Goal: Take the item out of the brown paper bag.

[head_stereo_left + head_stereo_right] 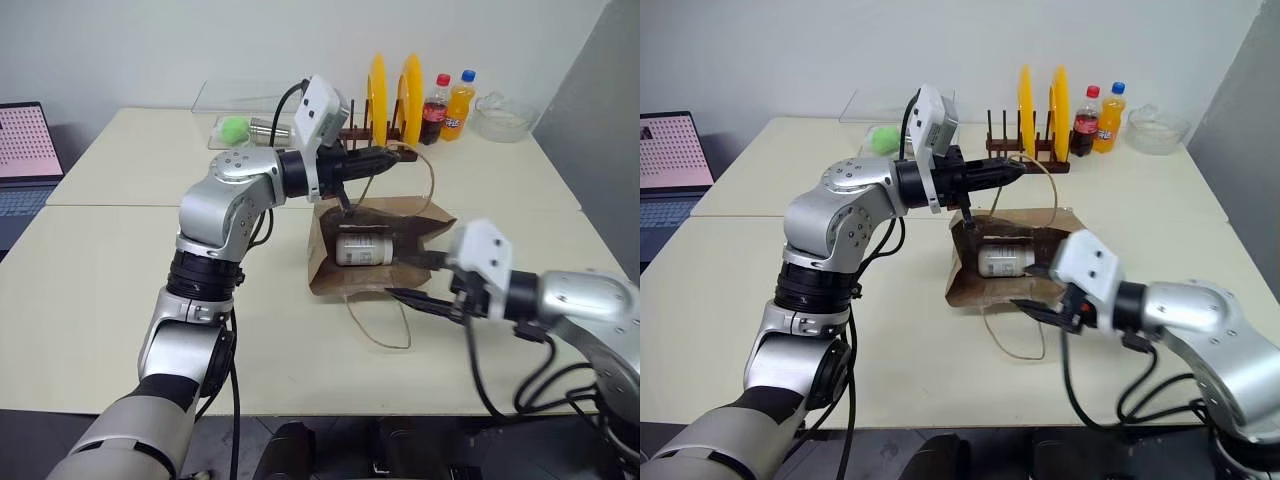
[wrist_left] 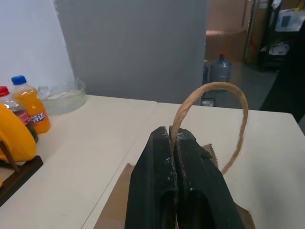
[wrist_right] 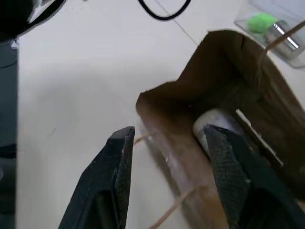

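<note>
Whitish cylindrical bottle point(image 1: 362, 249) lies sideways in brown kraft paper bag point(image 1: 330, 275), axis 9–3 | left gripper point(image 1: 392, 157) pinching loop handle point(image 2: 209, 107) | right gripper point(image 3: 169, 157) spread at bag mouth.

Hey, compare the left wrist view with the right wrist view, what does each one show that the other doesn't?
Left wrist view: the left gripper with jaws shut on the bag's handle, plus the orange soda bottle and cola bottle by a clear bowl.

Right wrist view: the right gripper, jaws open, at the bag's mouth, with the item lying inside.

Both: the brown paper bag on the table.
</note>
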### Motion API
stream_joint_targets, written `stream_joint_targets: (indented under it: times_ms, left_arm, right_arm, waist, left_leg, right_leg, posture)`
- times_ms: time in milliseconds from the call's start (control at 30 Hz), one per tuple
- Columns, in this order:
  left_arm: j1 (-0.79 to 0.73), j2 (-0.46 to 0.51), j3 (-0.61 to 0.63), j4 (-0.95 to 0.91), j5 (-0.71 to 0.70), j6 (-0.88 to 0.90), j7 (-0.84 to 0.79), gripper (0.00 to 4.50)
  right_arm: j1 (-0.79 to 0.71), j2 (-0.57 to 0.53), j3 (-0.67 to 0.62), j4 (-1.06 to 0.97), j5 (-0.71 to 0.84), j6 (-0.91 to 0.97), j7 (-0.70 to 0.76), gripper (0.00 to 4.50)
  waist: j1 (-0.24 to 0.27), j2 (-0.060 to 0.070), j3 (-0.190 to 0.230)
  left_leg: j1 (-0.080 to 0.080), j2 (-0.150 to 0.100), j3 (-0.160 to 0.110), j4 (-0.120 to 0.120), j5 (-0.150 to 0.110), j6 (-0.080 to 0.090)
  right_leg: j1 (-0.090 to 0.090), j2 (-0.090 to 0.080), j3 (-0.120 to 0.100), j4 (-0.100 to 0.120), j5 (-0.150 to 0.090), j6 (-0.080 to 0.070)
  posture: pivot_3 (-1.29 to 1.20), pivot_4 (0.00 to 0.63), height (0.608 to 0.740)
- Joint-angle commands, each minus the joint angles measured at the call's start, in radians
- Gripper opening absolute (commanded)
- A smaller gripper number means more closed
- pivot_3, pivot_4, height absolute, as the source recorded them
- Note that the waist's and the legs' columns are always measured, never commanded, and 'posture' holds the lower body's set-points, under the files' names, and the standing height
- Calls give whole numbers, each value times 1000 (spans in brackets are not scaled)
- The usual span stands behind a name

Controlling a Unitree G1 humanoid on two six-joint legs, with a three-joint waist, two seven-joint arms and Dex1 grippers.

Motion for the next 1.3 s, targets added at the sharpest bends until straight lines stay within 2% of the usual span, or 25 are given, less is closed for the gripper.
stream_joint_targets:
  times_ms: [33, 100, 200, 333, 367, 800, 1067, 1167, 1233, 1300]
  left_arm:
    - [-27, 3, 17, -11, -14, -23, -2, 0]
    - [-28, 4, 18, -9, -12, -26, -1, 0]
    - [-23, 5, 20, -14, -11, -28, 5, 0]
    - [-16, 6, 20, -23, -12, -28, 9, 0]
    - [-15, 7, 20, -23, -11, -29, 9, 0]
    - [-19, 2, 15, -4, -5, -56, 18, 0]
    - [-10, 5, 15, -8, -3, -63, 28, 0]
    - [-3, 9, 14, -8, 2, -67, 30, 0]
    - [2, 15, 13, -6, 8, -71, 30, 0]
    - [5, 21, 11, -1, 16, -76, 31, 0]
  right_arm:
    - [-133, 11, 229, 130, -160, -67, -92, 2395]
    - [-185, 4, 320, 196, -223, -112, -92, 2395]
    - [-262, 16, 443, 322, -338, -202, -98, 2987]
    - [-323, 13, 545, 426, -473, -276, -99, 4422]
    - [-332, 13, 561, 446, -499, -295, -94, 4469]
    - [-434, 60, 714, 713, -790, -457, 6, 4469]
    - [-445, 128, 714, 869, -879, -537, 45, 4469]
    - [-432, 135, 695, 871, -888, -561, 64, 3875]
    - [-423, 130, 677, 845, -884, -580, 80, 3160]
    - [-417, 127, 649, 816, -875, -599, 94, 3018]
  waist:
    - [-2, 0, 0]
    - [-2, 0, 0]
    - [0, 0, 0]
    - [0, 0, 0]
    - [0, 0, 0]
    - [-2, 0, 0]
    - [-3, 0, 0]
    - [-4, 0, 0]
    - [-5, 0, 0]
    - [-5, 0, 0]
  left_leg:
    - [0, 0, 1, 0, 0, 0]
    - [-2, 0, 2, 0, 0, 0]
    - [-3, 0, 2, 0, 2, -4]
    - [-5, 0, 3, 1, 2, -4]
    - [-5, 0, 4, 1, 2, -4]
    - [-6, 0, 4, 1, 2, -4]
    - [-5, 0, 5, 1, 3, -4]
    - [-5, 0, 5, 2, 3, -4]
    - [-5, 0, 5, 2, 3, -4]
    - [-5, 0, 5, 2, 2, -4]
  right_leg:
    - [-1, 0, 1, 1, 0, 0]
    - [-3, 0, 2, 1, 0, 0]
    - [-4, 0, 2, 1, 2, -4]
    - [-6, 0, 3, 1, 3, -5]
    - [-7, 0, 3, 1, 3, -5]
    - [-8, 0, 4, 3, 4, -6]
    - [-8, 0, 4, 4, 4, -6]
    - [-8, 0, 4, 5, 4, -6]
    - [-8, 0, 5, 6, 4, -6]
    - [-9, 0, 5, 7, 4, -6]
  posture:
    - [0, 150, 740]
    - [0, 150, 740]
    - [0, 150, 740]
    - [0, 150, 740]
    - [0, 150, 740]
    - [0, 150, 740]
    - [0, 150, 740]
    - [0, 150, 740]
    - [0, 150, 740]
    - [0, 150, 740]
